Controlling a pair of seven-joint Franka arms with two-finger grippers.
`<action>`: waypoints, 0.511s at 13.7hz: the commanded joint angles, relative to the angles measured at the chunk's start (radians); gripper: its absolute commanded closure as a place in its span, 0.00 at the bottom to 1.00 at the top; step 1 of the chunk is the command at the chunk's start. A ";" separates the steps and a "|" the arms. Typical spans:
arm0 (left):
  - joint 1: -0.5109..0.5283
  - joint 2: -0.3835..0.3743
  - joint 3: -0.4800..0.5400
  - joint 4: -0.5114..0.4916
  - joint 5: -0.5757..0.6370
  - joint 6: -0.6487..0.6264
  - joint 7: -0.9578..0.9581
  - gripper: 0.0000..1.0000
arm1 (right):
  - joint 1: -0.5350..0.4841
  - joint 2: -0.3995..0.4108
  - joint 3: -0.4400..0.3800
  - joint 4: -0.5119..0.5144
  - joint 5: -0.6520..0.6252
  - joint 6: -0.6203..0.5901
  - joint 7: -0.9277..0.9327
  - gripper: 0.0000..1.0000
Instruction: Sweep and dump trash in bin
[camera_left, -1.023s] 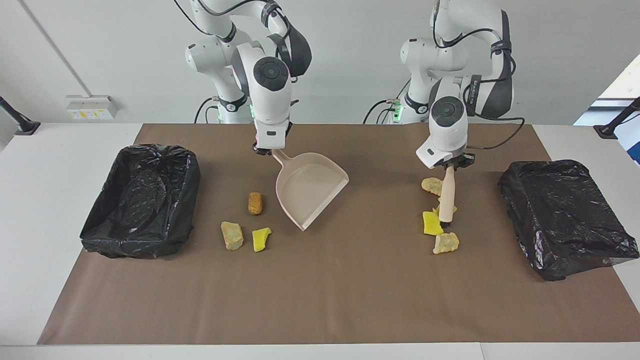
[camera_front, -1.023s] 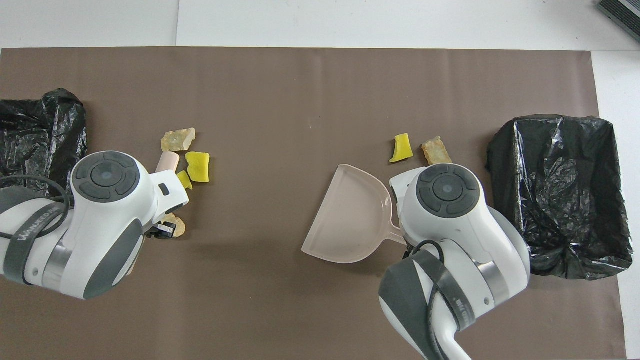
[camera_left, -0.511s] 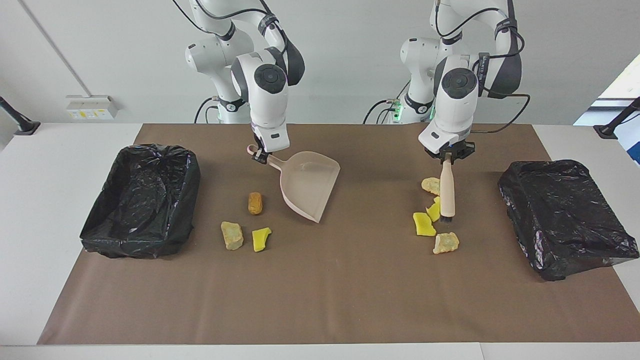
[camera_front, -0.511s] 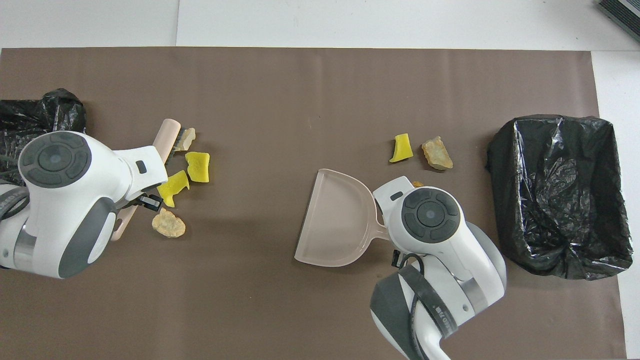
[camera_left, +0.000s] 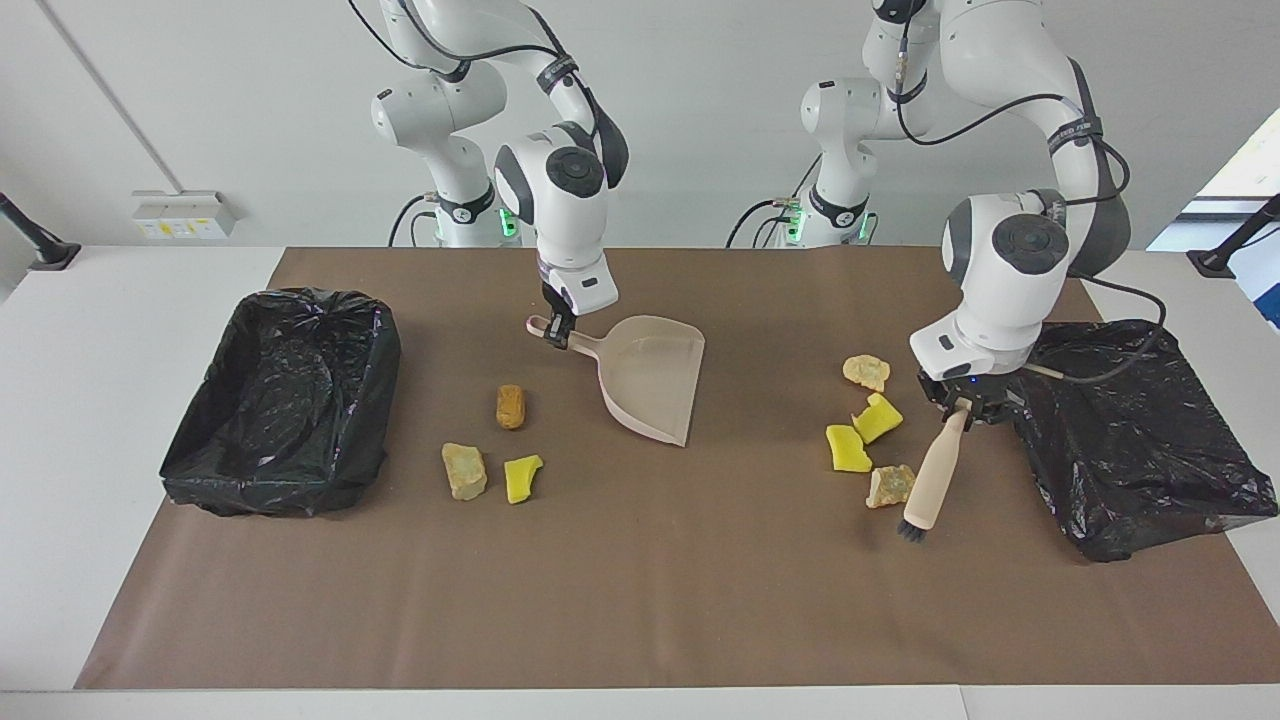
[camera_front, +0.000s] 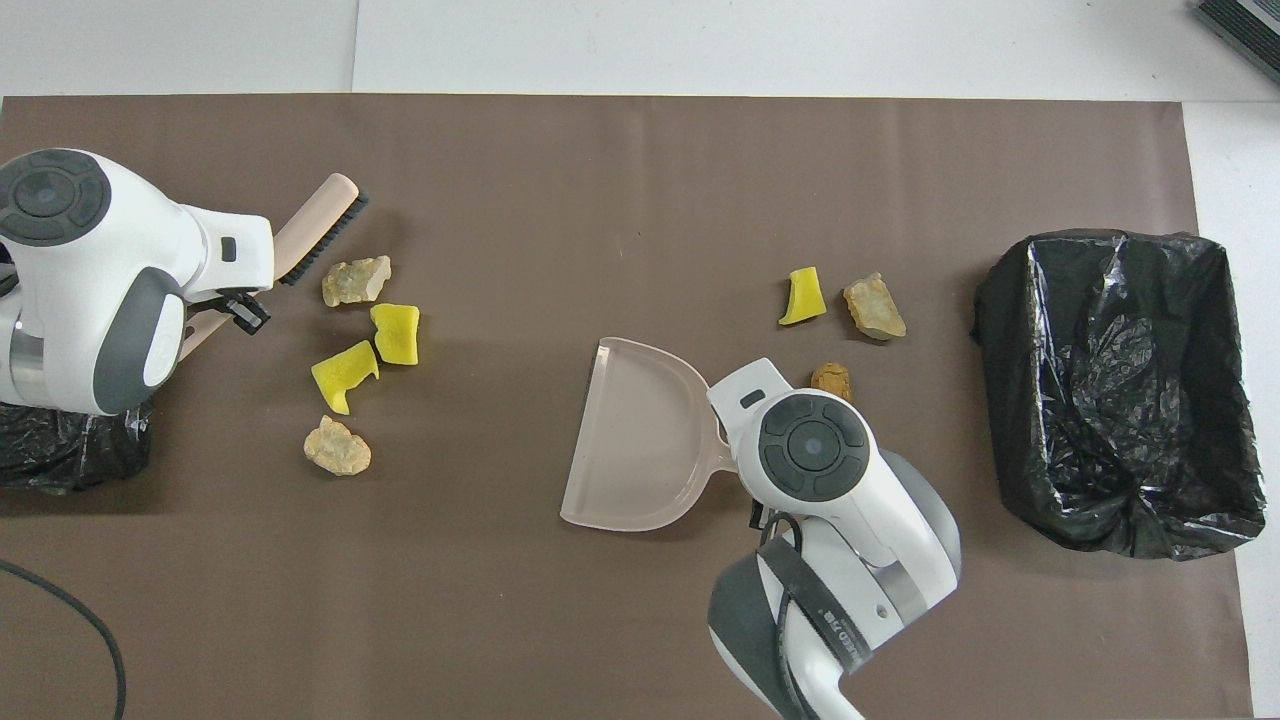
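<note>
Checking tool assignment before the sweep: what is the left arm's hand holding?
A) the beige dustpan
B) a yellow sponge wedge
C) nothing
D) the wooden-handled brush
D: the left hand, over the mat beside the black bin, grips the brush by its handle, bristles down by the trash pieces; the dustpan is in the right hand.
</note>
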 joint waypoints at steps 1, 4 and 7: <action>0.022 -0.052 -0.008 -0.100 -0.005 0.020 0.042 1.00 | -0.003 0.007 0.003 0.001 -0.001 0.019 -0.009 1.00; 0.006 -0.109 -0.011 -0.202 -0.005 0.005 0.038 1.00 | -0.003 0.010 0.003 0.007 -0.001 0.016 -0.009 1.00; -0.059 -0.177 -0.014 -0.315 -0.009 0.008 0.004 1.00 | -0.003 0.010 0.003 0.008 -0.001 0.016 -0.009 1.00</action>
